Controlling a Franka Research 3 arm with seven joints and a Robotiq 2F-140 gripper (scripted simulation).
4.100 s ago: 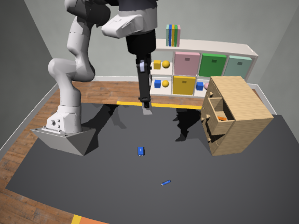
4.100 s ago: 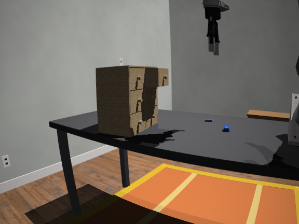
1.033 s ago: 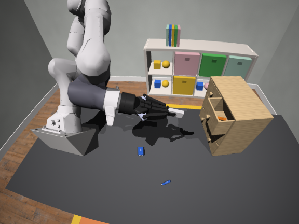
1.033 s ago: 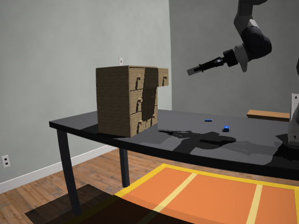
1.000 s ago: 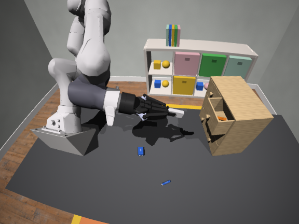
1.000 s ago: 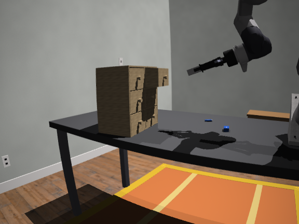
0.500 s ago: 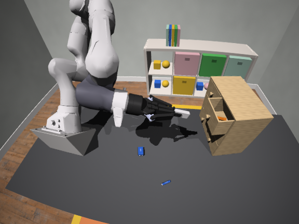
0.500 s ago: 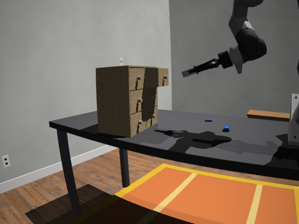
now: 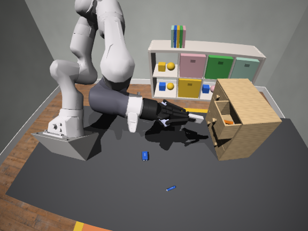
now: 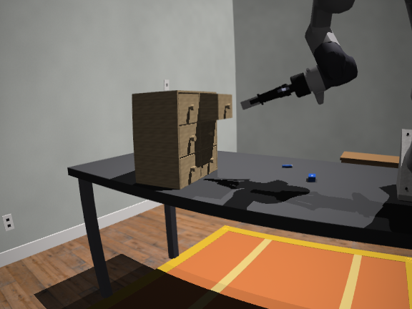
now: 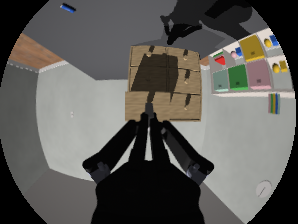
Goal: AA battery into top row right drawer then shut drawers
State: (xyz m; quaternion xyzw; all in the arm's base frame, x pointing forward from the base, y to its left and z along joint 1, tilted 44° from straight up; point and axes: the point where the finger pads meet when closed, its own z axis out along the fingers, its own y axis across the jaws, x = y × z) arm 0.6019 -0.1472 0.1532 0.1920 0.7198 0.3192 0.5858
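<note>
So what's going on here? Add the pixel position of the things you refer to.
The shut, bare pincer (image 9: 195,117) (image 10: 249,103) (image 11: 148,108) is in front of the open top-right drawer (image 9: 227,132) (image 10: 224,106) (image 11: 136,106), touching nothing. An orange item (image 9: 228,122) lies inside that drawer. A blue cylinder (image 9: 171,188) (image 10: 287,166) (image 11: 68,8) and a blue block (image 9: 145,155) (image 10: 312,177) are on the table. The drawer needs shutting before the job is done.

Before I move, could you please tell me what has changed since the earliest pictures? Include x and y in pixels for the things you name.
The end effector (image 9: 195,117) (image 10: 249,103) (image 11: 148,108) swung from pointing down to pointing at the chest (image 9: 254,102) (image 10: 155,139) (image 11: 185,92), and moved towards it. The open drawer (image 9: 227,132) (image 10: 224,106) (image 11: 136,105), blue block (image 9: 145,155) (image 10: 312,177) and blue cylinder (image 9: 171,188) (image 10: 287,166) (image 11: 68,8) stayed put.
</note>
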